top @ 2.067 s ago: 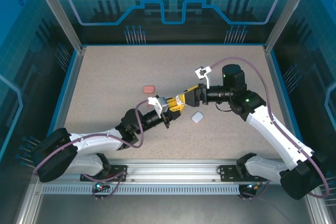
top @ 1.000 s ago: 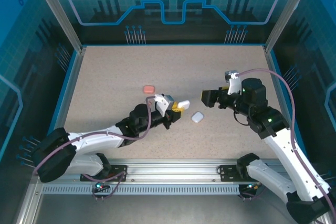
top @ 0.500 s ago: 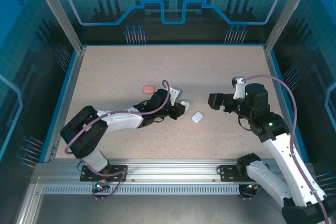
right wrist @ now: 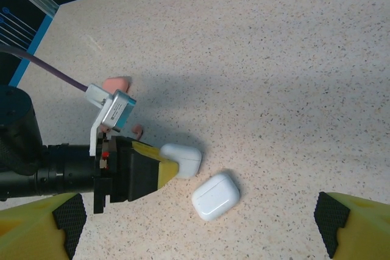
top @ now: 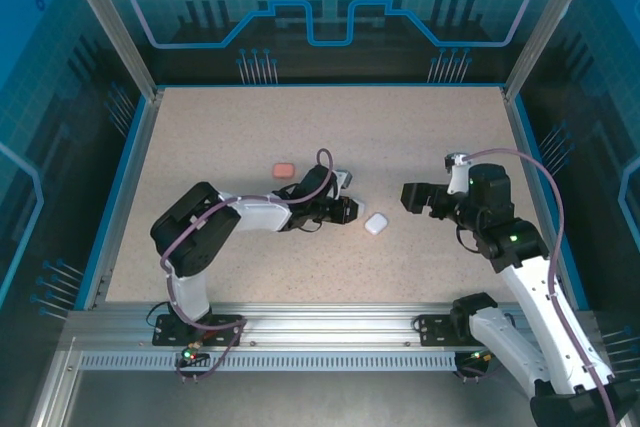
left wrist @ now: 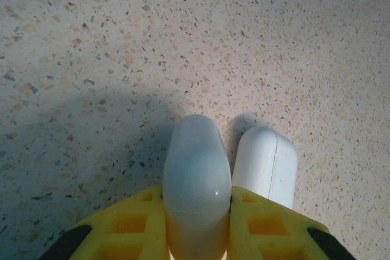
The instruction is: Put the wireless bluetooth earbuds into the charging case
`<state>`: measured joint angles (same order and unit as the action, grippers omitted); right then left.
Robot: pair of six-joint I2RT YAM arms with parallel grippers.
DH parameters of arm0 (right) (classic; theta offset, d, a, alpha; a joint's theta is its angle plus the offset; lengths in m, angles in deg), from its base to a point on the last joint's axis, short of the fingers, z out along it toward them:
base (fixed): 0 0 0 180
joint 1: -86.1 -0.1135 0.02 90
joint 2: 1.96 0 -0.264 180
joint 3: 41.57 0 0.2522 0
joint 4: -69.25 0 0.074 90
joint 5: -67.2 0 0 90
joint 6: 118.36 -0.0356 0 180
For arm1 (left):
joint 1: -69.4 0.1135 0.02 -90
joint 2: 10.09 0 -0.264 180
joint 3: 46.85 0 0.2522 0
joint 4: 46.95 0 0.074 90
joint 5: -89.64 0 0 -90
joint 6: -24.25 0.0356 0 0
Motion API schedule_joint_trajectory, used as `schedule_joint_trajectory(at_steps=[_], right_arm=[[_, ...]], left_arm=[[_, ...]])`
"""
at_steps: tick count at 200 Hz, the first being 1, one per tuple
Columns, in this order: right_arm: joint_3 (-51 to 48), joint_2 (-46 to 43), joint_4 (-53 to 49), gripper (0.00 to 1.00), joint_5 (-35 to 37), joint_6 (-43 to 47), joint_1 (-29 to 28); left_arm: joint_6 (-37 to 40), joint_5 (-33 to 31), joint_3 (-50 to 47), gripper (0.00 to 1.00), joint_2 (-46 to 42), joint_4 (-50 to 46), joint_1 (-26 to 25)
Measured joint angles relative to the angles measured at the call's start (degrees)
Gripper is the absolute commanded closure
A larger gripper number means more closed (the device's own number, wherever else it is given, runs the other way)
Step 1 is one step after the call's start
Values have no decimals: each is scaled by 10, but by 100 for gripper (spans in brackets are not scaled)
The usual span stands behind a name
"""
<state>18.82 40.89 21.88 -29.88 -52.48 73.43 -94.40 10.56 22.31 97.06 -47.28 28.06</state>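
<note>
My left gripper (left wrist: 198, 211) is shut on a closed white charging case (left wrist: 196, 178), held low over the table between the yellow fingers (left wrist: 143, 220). A second closed white case (left wrist: 265, 165) lies on the table just to its right. The right wrist view shows the held case (right wrist: 181, 159), the loose case (right wrist: 215, 196), and a tiny salmon-red earbud (right wrist: 138, 130) beside the left wrist. No white earbuds are in view. My right gripper (top: 412, 197) hangs open and empty, to the right of both cases.
A salmon-red case (top: 284, 169) lies on the speckled table (top: 220, 127) behind the left arm. Blue rails and dark, blue-patterned walls (top: 130, 57) enclose the table. The left arm's elbow (top: 195, 217) is folded near the left middle.
The right gripper has drawn back to the right, away from the held case. The left arm has swung round and lowered the white case beside the loose one.
</note>
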Motion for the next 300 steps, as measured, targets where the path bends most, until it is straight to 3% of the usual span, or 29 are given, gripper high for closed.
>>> schedule_joint_trajectory(at_steps=[15,54,140,190,216,254,270,300], right_arm=[[0,0,0,0,-3,2,3],[0,0,2,0,-18,8,5],[0,15,17,0,-57,17,7],[6,86,62,0,-103,48,2],[48,153,66,0,-88,98,-46],[156,286,63,0,-34,231,-158],[203,346,62,0,-25,282,-182],[289,462,60,0,-22,385,-205]], left_arm=[[0,4,6,71,6,-3,2],[-17,9,6,51,8,-4,10],[-9,3,-32,40,-20,-1,34],[26,-35,-110,28,-184,-5,71],[49,-54,-137,20,-283,-18,97],[67,-68,-190,7,-416,-66,181],[75,-70,-202,2,-462,-97,219],[80,-67,-208,1,-534,-144,291]])
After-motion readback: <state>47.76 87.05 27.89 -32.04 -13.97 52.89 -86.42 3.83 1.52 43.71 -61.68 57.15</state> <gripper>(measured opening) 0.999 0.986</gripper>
